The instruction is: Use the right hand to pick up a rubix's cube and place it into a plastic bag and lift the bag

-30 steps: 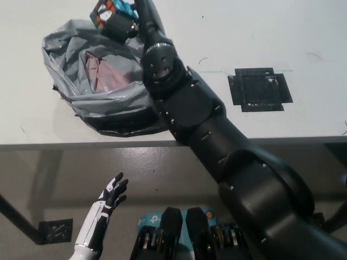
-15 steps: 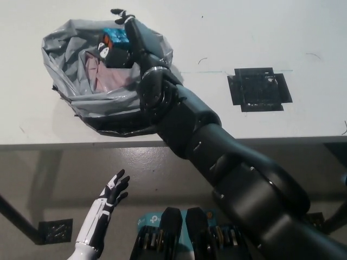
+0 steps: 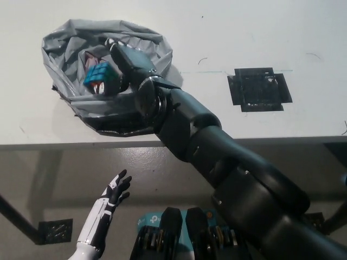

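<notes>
A: Since only the head view exists, take it first. Now that you've let go, the multicoloured Rubik's cube with its blue face showing [image 3: 99, 78] should land inside the grey plastic bag [image 3: 59, 51], because it is over the middle of the open mouth.

B: Where's the cube exactly?

A: Inside the bag's open mouth, over the pinkish lining, just released from your black right hand [image 3: 123, 65]. Fingers are opened, no grip on it as far as I can judge; whether it touches the bag floor I can't tell.

B: Any risks?

A: Your forearm lies across the bag's near wall. Pull back carelessly and you may drag the whole bag toward the table edge, which it already sits close to. For the lift, grab only a thin fold and the bag may slip or tip the cube out.

B: Left side?

A: Your white left hand [image 3: 111, 197] hangs below the table edge at lower left, fingers spread, holding nothing. Black taped square [image 3: 260, 89] sits well apart to the right, not a concern.
</notes>
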Tool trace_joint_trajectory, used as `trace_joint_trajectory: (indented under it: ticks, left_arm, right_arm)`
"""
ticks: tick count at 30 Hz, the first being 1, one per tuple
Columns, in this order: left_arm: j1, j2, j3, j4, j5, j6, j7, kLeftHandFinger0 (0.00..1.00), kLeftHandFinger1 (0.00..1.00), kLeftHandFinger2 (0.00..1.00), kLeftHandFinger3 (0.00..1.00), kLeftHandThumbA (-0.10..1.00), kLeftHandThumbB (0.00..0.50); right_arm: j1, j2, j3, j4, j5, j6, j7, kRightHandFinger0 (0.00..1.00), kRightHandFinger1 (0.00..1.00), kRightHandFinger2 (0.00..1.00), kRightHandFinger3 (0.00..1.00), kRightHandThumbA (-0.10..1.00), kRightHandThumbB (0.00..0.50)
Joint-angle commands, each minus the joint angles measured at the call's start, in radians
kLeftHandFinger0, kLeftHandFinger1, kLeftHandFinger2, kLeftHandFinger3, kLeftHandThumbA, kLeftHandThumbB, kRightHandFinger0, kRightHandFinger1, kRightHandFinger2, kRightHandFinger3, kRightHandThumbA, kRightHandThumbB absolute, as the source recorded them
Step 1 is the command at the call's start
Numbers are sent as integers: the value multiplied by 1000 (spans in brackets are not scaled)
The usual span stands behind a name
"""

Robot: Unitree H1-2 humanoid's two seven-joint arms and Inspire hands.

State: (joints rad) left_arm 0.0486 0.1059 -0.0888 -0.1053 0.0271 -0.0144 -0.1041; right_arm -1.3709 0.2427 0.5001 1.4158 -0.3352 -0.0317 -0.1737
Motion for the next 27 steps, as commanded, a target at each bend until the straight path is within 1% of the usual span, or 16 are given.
trace_joint_trajectory:
  ticks: [1,4,6,7,10,11,12,14,16,20,21,22,27]
  left_arm:
    - [-14,11,-7,-37,4,-10,-17,1000,1000,1000,1000,1000,98]
    - [-15,11,-11,-34,10,-10,-17,1000,1000,1000,1000,1000,121]
    - [-14,13,-16,-38,21,-3,-15,1000,1000,1000,1000,1000,103]
    - [-15,13,-17,-38,26,-3,-14,1000,1000,1000,1000,1000,101]
    - [-16,15,-19,-39,29,-3,-14,1000,1000,1000,1000,1000,97]
    - [-16,16,-20,-37,31,-9,-14,1000,1000,1000,1000,1000,87]
    - [-21,19,-21,-31,35,-21,-14,1000,1000,1000,1000,1000,78]
    - [-24,22,-20,-27,39,-22,-14,1000,1000,1000,1000,1000,83]
    - [-24,22,-19,-27,41,-20,-13,1000,1000,1000,1000,1000,84]
    - [-20,20,-18,-31,41,-9,-13,1000,1000,1000,1000,1000,106]
    - [-19,20,-18,-32,41,-7,-13,1000,1000,1000,1000,1000,106]
    - [-18,19,-19,-31,44,-9,-13,1000,1000,1000,1000,1000,95]
    - [-15,16,-20,-27,44,-14,-10,1000,1000,1000,1000,1000,96]
  right_arm:
    - [-56,-16,17,-27,-46,1,71,1000,1000,1000,1000,1000,440]
    - [-54,-23,9,-37,-45,-8,42,1000,1000,1000,1000,1000,457]
    - [-53,-29,-1,-52,-51,-32,-16,1000,1000,1000,1000,1000,425]
    - [-54,-31,-3,-57,-53,-39,-36,1000,1000,1000,1000,1000,423]
    - [-72,-51,-4,-90,-78,-87,-158,1000,1000,1000,1000,1000,367]
    - [-82,-61,-10,-103,-83,-105,-200,1000,1000,1000,1000,1000,366]
    - [-104,-84,-21,-133,-92,-122,-266,1000,1000,1000,1000,1000,347]
    - [-123,-106,-31,-166,-101,-120,-302,1000,1000,1000,1000,1000,344]
    - [-129,-118,-35,-179,-105,-123,-312,1000,1000,1000,1000,1000,359]
    - [-110,-142,-57,-208,-100,-131,-317,1000,1000,1000,1000,1000,362]
    - [-105,-144,-60,-212,-99,-131,-314,1000,1000,1000,1000,1000,362]
    - [-99,-145,-63,-214,-96,-131,-313,1000,1000,1000,1000,1000,357]
    - [-76,-143,-82,-191,-90,-118,-317,1000,1000,1000,1000,1000,348]
